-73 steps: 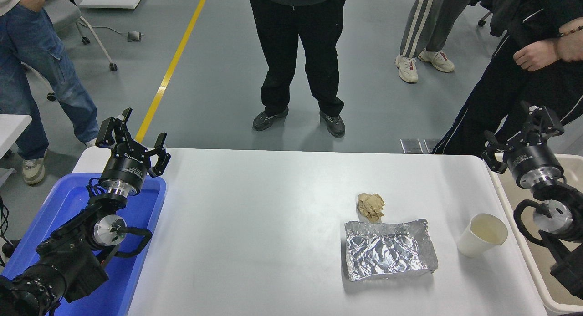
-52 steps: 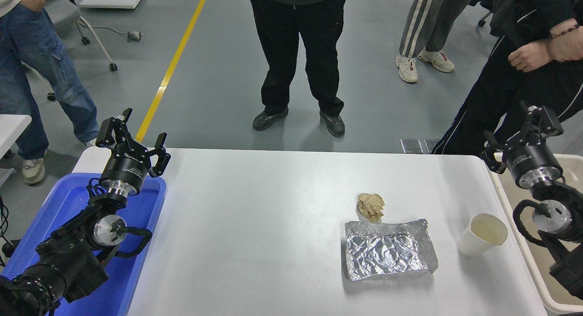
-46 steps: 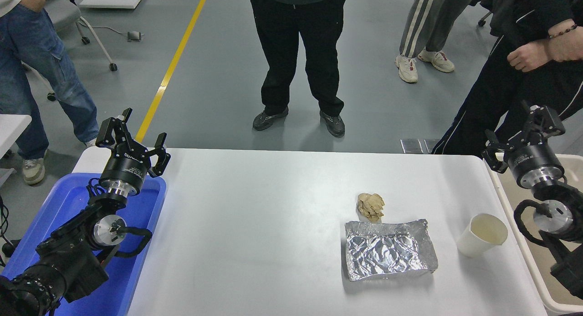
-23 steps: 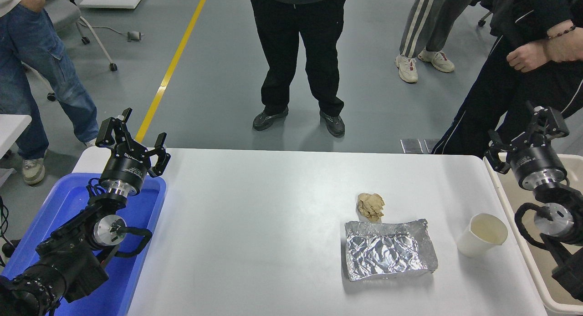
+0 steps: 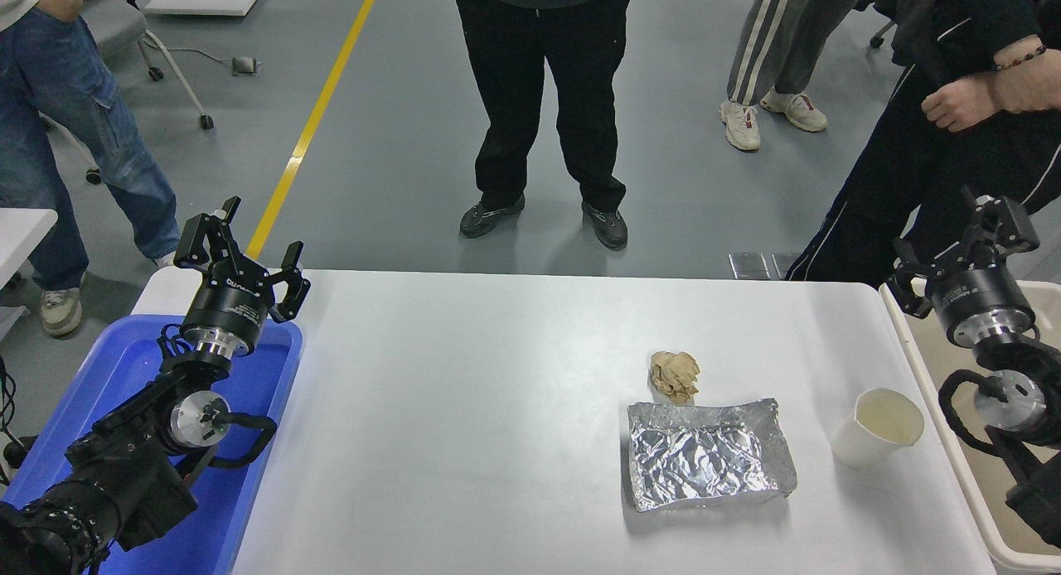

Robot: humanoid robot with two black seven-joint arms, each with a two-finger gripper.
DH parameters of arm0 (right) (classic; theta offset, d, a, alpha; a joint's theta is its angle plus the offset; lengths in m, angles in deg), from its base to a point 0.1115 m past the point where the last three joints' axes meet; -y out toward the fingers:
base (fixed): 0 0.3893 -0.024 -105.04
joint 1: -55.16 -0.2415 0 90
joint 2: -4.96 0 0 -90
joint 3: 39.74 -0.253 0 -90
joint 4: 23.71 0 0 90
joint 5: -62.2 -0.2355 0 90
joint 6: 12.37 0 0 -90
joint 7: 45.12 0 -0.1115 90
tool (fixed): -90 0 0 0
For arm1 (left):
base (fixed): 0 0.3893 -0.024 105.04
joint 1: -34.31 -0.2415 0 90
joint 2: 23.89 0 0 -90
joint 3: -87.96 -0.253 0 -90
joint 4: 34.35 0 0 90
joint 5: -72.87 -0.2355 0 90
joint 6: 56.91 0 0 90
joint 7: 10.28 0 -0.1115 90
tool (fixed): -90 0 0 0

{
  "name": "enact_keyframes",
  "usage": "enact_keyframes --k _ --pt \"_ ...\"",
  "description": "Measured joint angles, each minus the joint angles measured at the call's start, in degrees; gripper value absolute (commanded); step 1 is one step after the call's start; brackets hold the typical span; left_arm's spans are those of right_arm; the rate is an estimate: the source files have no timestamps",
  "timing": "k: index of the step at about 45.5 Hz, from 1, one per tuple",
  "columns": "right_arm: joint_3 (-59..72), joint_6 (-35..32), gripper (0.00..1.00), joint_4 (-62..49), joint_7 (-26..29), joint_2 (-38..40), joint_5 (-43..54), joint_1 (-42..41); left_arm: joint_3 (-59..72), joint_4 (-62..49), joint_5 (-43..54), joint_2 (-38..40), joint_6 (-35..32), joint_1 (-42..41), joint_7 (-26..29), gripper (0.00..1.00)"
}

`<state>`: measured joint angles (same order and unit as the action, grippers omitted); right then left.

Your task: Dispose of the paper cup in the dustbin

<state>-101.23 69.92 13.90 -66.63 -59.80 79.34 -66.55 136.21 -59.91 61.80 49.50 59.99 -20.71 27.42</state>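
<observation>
The white paper cup (image 5: 876, 427) stands upright near the table's right edge, its cream inside showing. The beige dustbin (image 5: 953, 442) stands just right of the table, mostly behind my right arm. My right gripper (image 5: 961, 244) is open and empty, raised above the bin's far end, behind and to the right of the cup and apart from it. My left gripper (image 5: 240, 244) is open and empty, parked at the left above the blue tub.
A crumpled tan paper ball (image 5: 675, 374) and a crumpled foil sheet (image 5: 706, 464) lie left of the cup. A blue tub (image 5: 99, 393) stands at the table's left end. Several people stand beyond the far edge, one close behind my right gripper.
My right gripper has drifted slightly to the right, over the dustbin. The cup and my left arm have not moved.
</observation>
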Motion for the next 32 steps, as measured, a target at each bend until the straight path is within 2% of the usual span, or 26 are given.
enact_keyframes --k 19,32 --pt "0.61 0.33 1.0 0.06 -0.02 0.71 0.03 -0.32 0.0 0.0 0.0 0.0 0.0 0.0 0.01 1.0" --pt "10.89 0.87 1.0 0.03 0.03 5.93 0.16 -3.85 0.0 0.01 0.0 0.0 0.0 0.0 0.01 1.0"
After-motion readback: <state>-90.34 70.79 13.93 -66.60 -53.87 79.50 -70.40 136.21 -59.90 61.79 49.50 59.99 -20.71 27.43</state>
